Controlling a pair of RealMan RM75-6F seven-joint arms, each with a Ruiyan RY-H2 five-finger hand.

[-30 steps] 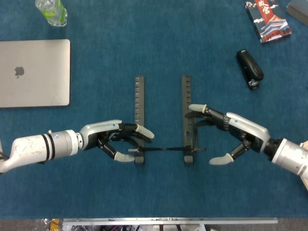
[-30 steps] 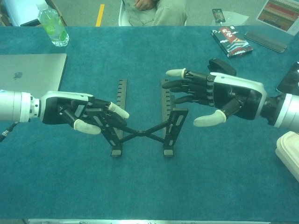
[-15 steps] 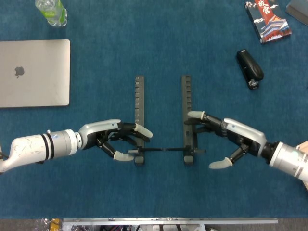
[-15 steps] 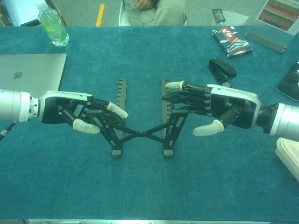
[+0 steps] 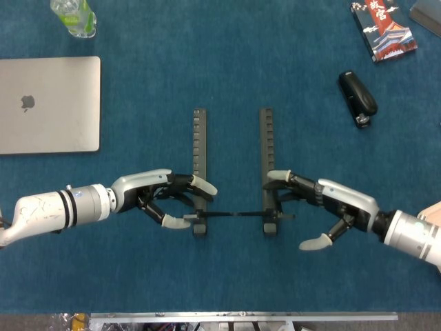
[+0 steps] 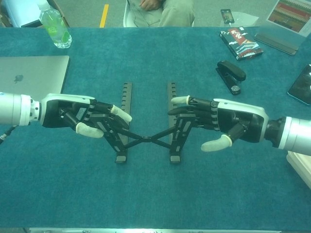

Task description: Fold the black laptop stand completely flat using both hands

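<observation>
The black laptop stand [image 5: 199, 141] lies mid-table as two notched rails joined by crossed links [image 6: 146, 138], its supports still raised at the near end. My left hand [image 5: 160, 196] grips the left support [image 6: 111, 127], thumb under it and fingers over it. My right hand [image 5: 327, 205] reaches in from the right. Its fingers [image 6: 187, 108] touch the right support [image 6: 181, 131], while the thumb [image 6: 215, 143] hangs apart below, holding nothing.
A silver laptop [image 5: 48, 103] and a green bottle [image 5: 72, 15] are at the far left. A black stapler [image 5: 357, 98], a book [image 5: 382, 29] and a phone [image 6: 301, 85] lie to the right. A white object [image 6: 299, 165] sits at the right edge.
My right hand has come lower and nearer, its fingers now against the right support. The left hand and the stand have hardly moved.
</observation>
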